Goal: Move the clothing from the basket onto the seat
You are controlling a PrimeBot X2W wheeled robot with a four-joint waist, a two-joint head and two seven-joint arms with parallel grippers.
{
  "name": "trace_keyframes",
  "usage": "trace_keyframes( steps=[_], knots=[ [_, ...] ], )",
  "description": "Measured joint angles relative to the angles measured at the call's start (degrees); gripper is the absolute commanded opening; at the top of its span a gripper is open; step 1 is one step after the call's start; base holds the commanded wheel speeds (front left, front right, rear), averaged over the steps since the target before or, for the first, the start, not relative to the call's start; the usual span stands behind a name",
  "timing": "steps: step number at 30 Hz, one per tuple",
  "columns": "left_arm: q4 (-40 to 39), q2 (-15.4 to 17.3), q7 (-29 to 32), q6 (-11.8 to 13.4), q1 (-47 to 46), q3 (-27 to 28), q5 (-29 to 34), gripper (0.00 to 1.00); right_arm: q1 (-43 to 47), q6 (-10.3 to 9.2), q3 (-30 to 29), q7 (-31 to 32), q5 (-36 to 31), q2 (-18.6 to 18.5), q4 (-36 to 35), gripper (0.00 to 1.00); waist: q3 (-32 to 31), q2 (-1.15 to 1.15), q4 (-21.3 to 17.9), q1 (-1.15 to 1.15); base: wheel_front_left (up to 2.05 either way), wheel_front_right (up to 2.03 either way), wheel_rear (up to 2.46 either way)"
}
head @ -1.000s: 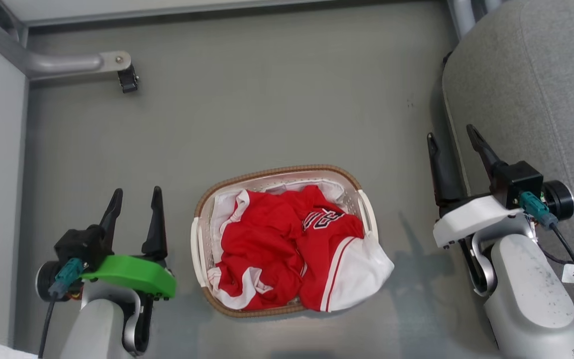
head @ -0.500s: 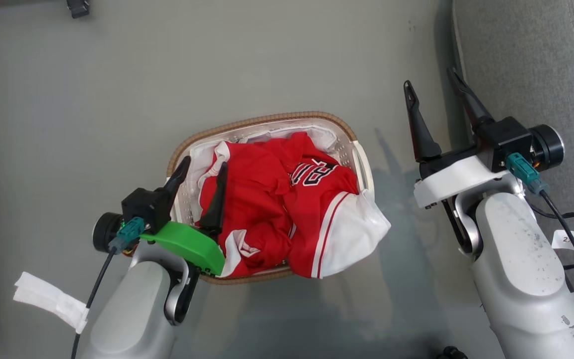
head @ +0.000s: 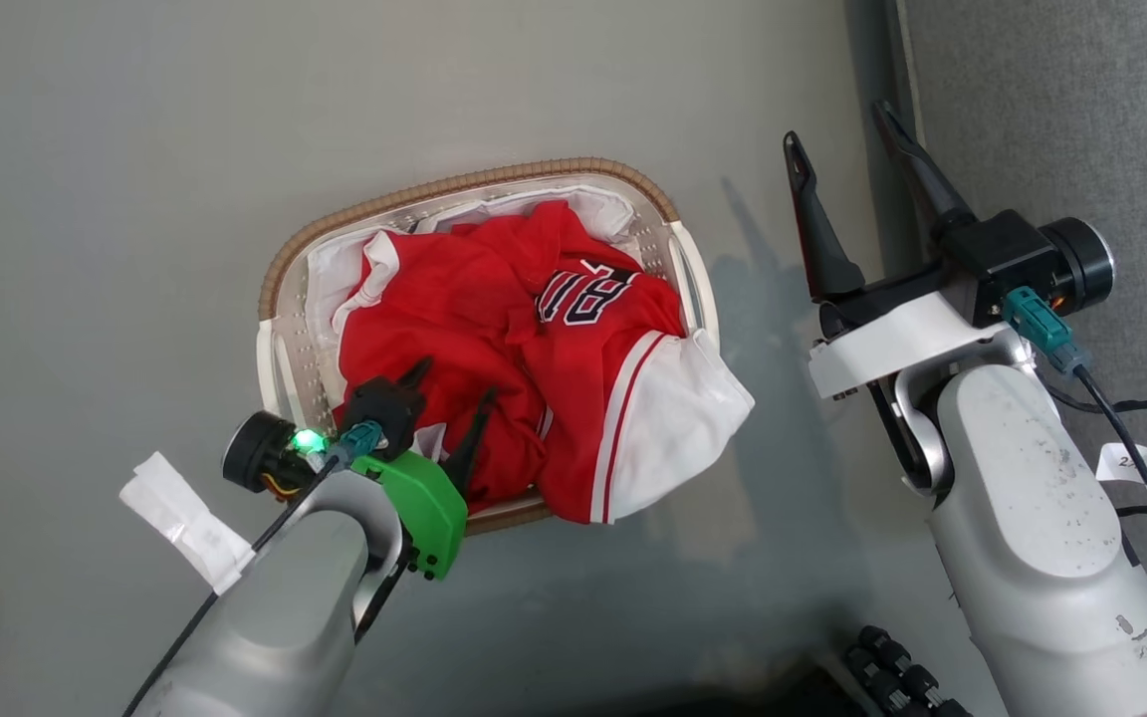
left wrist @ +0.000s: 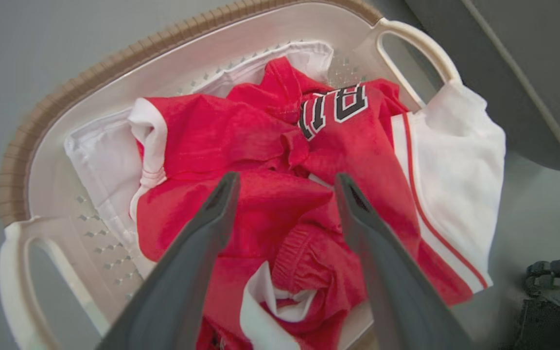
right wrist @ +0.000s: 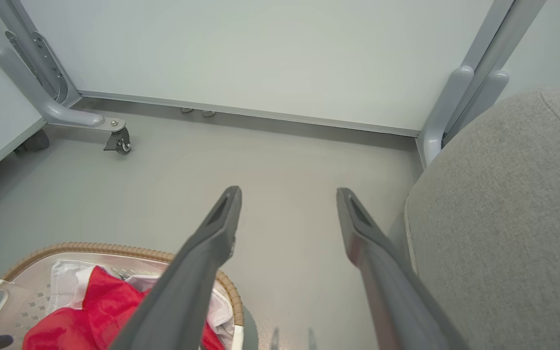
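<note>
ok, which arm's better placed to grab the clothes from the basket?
Left. The left gripper is open above the red clothes in the basket, fingers either side of a fold. The right gripper is open too, but over the floor beside the seat.

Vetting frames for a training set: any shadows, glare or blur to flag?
Head view: even, soft light; the right gripper casts a faint shadow on the floor beside the basket, and a green lamp glows by the left gripper. Left wrist view: fingers blur near the lens; the clothing is sharp. Right wrist view: flat light, no glare, the seat sharp.
</note>
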Motion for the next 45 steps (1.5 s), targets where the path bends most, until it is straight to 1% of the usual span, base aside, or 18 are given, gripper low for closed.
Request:
trace_keyframes(
  steps=[6, 9, 11, 14, 16, 22, 31, 36, 45],
  knots=[
    [10.9, -1.8, 0.4, 0.0, -4.7, -6.0, -0.1, 1.00, -0.1, 0.00, 0.3, 0.0, 0.5, 0.0, 0.3, 1.00, 1.1, 0.00, -0.8, 0.00, 0.00, 0.00, 0.00],
    [14.5, -2.5, 2.4, 0.0, -6.6, -8.3, -0.8, 1.00, -0.1, 0.00, 0.3, 0.0, 0.5, 0.0, 0.4, 1.00, 1.5, 0.00, -0.9, 0.00, 0.00, 0.00, 0.00],
    [17.3, -2.7, 4.9, 0.0, -7.8, -9.7, -0.9, 1.00, -0.1, 0.00, 0.4, 0.0, 0.5, 0.0, 0.4, 1.00, 1.7, 0.00, -0.9, 0.00, 0.00, 0.00, 0.00],
    [20.0, -3.0, 6.6, 0.0, -9.3, -10.3, -1.1, 1.00, -0.1, 0.00, 0.7, 0.0, 0.7, 0.0, 0.4, 1.00, 2.0, 0.00, -1.0, 0.00, 0.00, 0.00, 0.00],
    [21.0, -3.3, 7.1, 0.0, -10.0, -10.8, -1.3, 1.00, -0.1, 0.00, 0.9, 0.0, 0.8, 0.0, 0.4, 1.00, 2.1, 0.00, -1.1, 0.00, 0.00, 0.00, 0.00],
    [22.6, -3.7, 11.9, 0.0, -11.1, -14.3, -0.5, 1.00, -0.3, 0.00, 1.4, 0.0, 1.2, 0.0, 0.5, 1.00, 2.8, 0.00, -1.4, -0.01, 0.00, 0.00, 0.00],
    [23.3, -3.6, 16.3, 0.0, -14.2, -21.1, 3.3, 1.00, -1.0, 0.00, 1.7, 0.0, 2.1, 0.0, 0.3, 1.00, 3.8, 0.00, -2.1, -0.01, 0.00, 0.00, 0.00],
    [23.6, -3.6, 19.0, 0.0, -15.9, -23.8, 5.0, 1.00, -1.3, 0.00, 2.4, 0.0, 3.1, 0.0, -0.1, 1.00, 4.7, 0.00, -2.7, -0.01, 0.00, 0.00, 0.00],
    [24.0, -1.9, 22.2, 0.0, -19.0, -26.8, 6.8, 1.00, -2.1, 0.00, 3.1, 0.0, 5.1, 0.0, -1.3, 1.00, 7.3, 0.00, -4.1, -0.01, 0.00, 0.00, 0.00]
  ],
)
